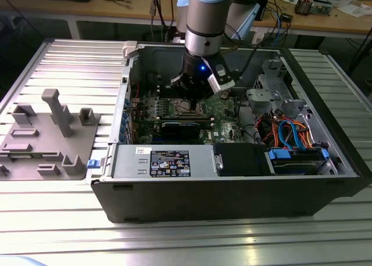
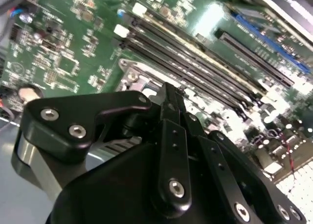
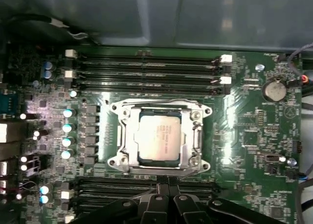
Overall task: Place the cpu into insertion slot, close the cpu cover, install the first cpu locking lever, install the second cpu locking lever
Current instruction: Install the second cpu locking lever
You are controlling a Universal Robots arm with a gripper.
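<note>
- The cpu (image 3: 157,137), a small flat square with a dull silver-grey lid, lies seated in its socket at the middle of the green motherboard (image 3: 254,136), in the first wrist view.
- The cpu cover (image 3: 198,136), a thin bright metal frame with a square window, appears to lie down around the chip; whether it is latched cannot be told.
- Handling judgement: the chip looks light, rigid and smooth-topped, and fragile on its underside; it should be taken only by its opposite edges and set flat, never forced. The cover is thin sheet metal, stiff but easily bent if levered off-axis.
- The gripper (image 3: 164,193), of black anodised links with bright screw heads, hangs just beside the socket's edge, over the memory slots (image 3: 146,70) on that side. Its fingertips meet in a narrow point and nothing is seen between them.
- Long black memory slots run in banks on both sides of the socket; a round coin cell (image 3: 274,90) sits near one corner of the board, and a row of shiny capacitors (image 3: 67,133) flanks the socket.
- In the exterior view the arm (image 1: 204,28) reaches down into the open computer case (image 1: 232,190), which rests on a ribbed aluminium table (image 1: 70,63); a grey fixture block (image 1: 49,135) stands well apart toward the exterior view's left.
</note>
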